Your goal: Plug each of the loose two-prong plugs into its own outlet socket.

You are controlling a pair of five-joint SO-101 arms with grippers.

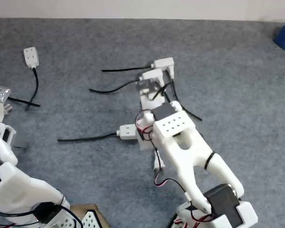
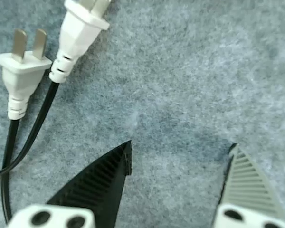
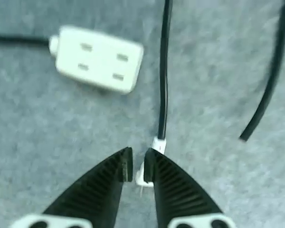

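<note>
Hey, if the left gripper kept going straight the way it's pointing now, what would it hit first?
Most likely the grey carpet: the open left gripper points at a bare patch. The two white plugs lie off to one side of that line, though depth is hard to judge.

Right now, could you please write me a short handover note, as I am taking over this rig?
Left gripper: open and empty, over the carpet near one loose plug and another loose plug, both with prongs bare.
Right gripper: nearly shut and empty, above a third plug, close to a white outlet socket whose slots are all empty.
Done: no plug seated in that socket.
Left: seat the third plug, then the two loose ones.
</note>
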